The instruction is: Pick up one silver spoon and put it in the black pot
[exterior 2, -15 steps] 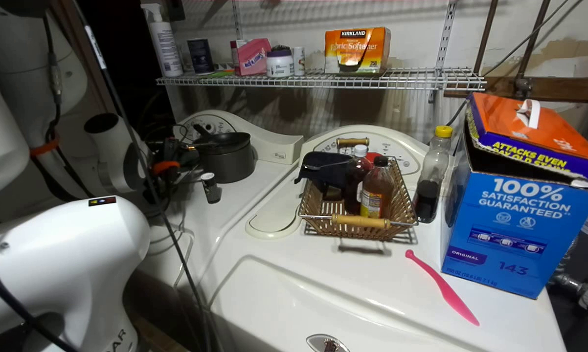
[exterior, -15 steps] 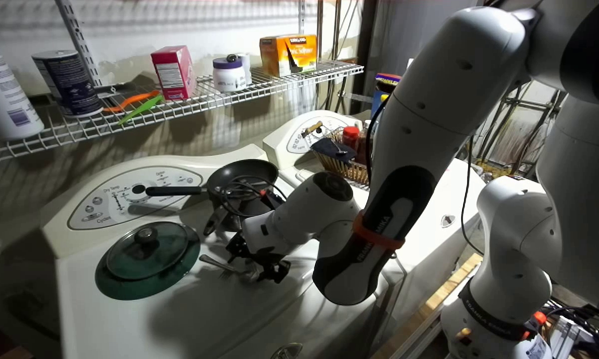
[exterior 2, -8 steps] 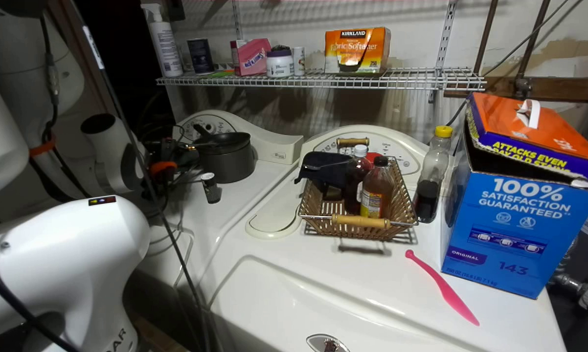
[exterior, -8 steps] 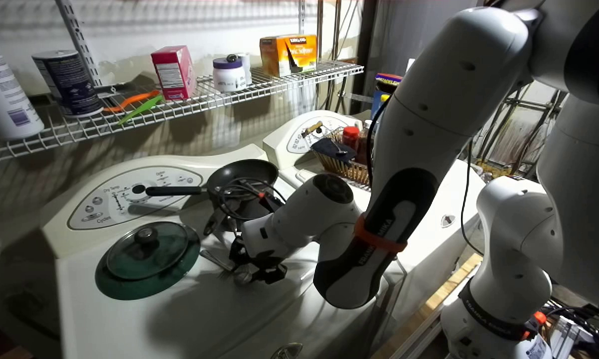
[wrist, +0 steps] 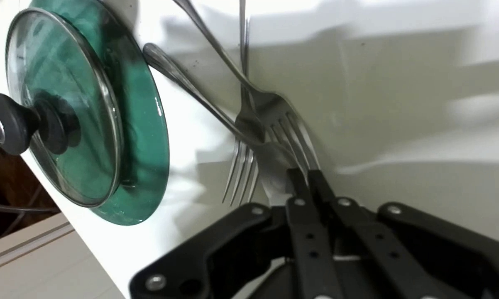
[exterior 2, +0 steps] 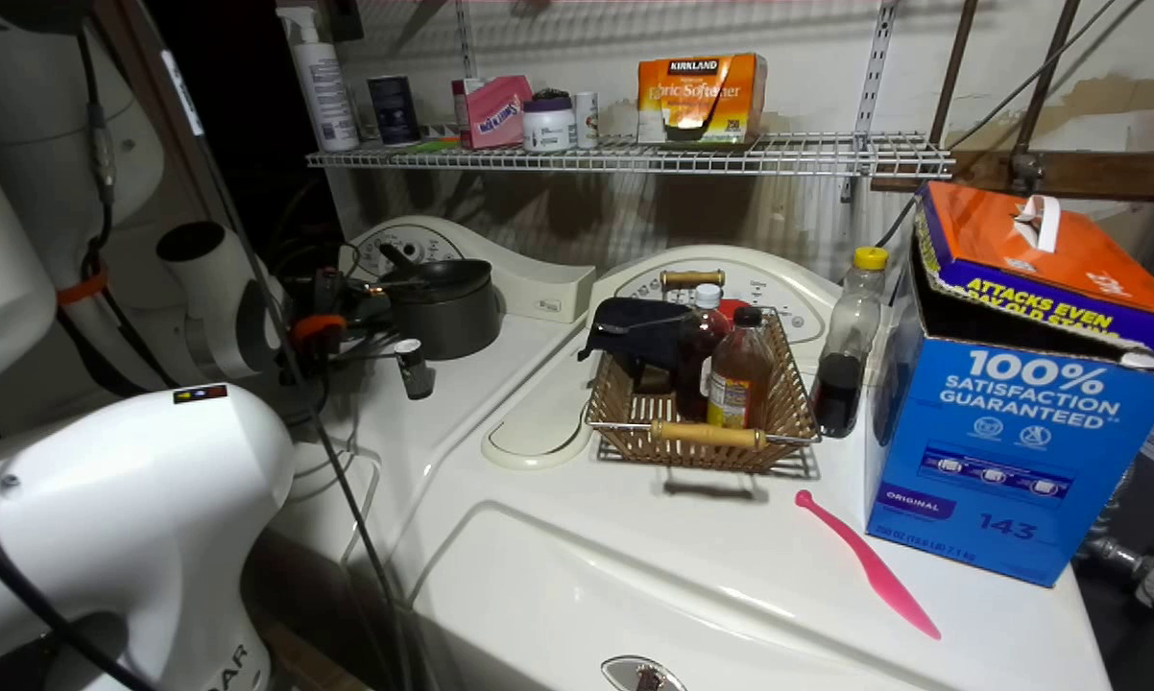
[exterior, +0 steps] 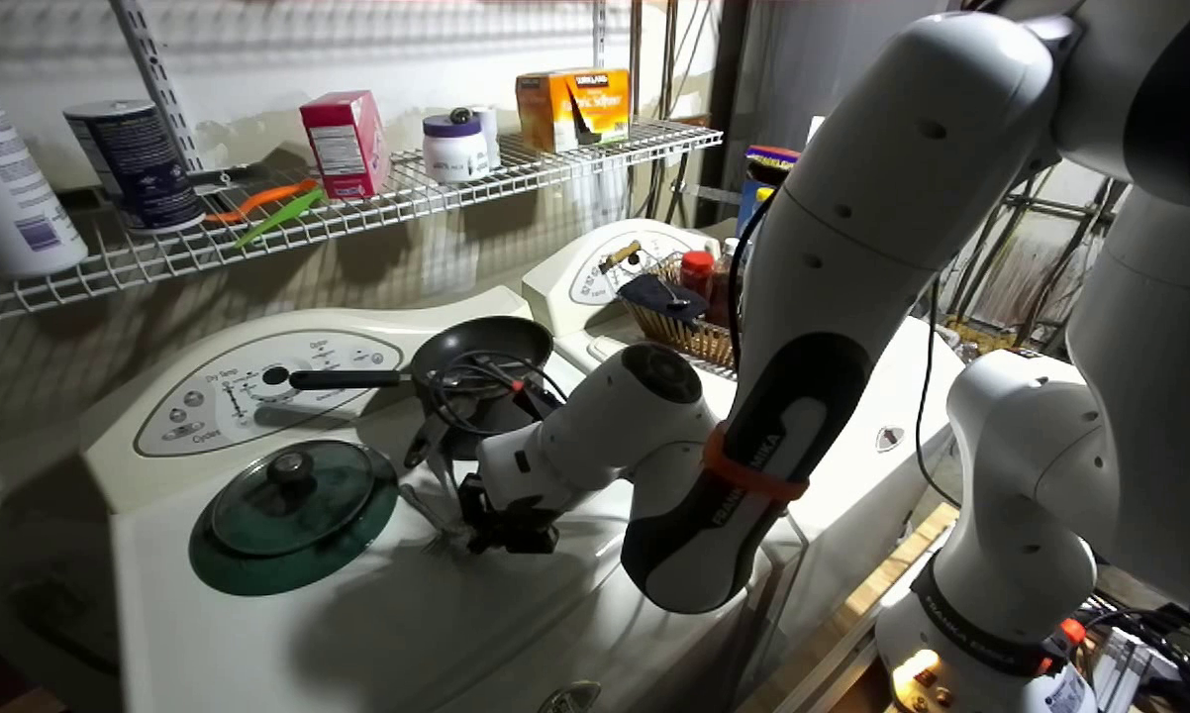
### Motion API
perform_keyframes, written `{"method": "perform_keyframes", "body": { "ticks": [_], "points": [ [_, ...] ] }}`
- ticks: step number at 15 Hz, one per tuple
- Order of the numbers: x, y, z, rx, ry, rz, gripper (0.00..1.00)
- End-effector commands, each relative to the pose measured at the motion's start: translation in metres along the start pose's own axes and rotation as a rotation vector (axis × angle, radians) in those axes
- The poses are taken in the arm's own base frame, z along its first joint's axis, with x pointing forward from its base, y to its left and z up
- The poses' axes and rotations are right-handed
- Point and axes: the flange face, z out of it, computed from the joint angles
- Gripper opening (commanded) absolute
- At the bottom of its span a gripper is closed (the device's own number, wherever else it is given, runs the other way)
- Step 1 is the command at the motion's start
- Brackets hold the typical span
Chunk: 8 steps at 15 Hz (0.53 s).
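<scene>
Toward the back of the smooth, glossy white machine top [exterior: 248, 644], by the control panel [exterior: 258, 396], sits the black pot [exterior: 476, 342]: round, low walls, dark inside, pretty much pan-shaped, with a long straight handle reaching over toward the panel. It's perched on a taller dark grey pot [exterior 2: 457, 326] with straight sides. Closer to me there's a shiny green disc [wrist: 150, 174] with a see-through lid [wrist: 87, 162] on it, metal rim, chunky black knob.

My gripper [wrist: 307, 180] is all black bolted linkages, fingers almost pressed together with just a sliver between them. Whether a tine of one fork [wrist: 272, 106] or a bit of the silver spoon [wrist: 270, 155] is caught in there, I honestly can't tell. That fork aims its tines at my fingertips; a second fork [wrist: 249, 120] points its tines at the bottom of the wrist view. Both are smooth grey metal.

Smallest is the spoon, lying across the second fork, apart from the pot. Its long axis runs diagonally in the wrist view: handle end upper left, just beside the green disc, bowl end lower right, at my fingertips. Handle's slim, polished, grooved near its rounded end; bowl's oval.
</scene>
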Motion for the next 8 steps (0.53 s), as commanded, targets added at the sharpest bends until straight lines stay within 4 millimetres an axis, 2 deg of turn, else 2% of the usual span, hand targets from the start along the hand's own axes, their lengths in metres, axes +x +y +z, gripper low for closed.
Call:
{"method": "perform_keyframes", "body": {
  "ticks": [1, 8],
  "points": [
    [0.003, 0.002, -0.001, -0.003, 0.0, 0.002, 0.03],
    [0.001, 0.008, -0.016, -0.059, -0.01, 0.007, 0.03]
  ]
}}
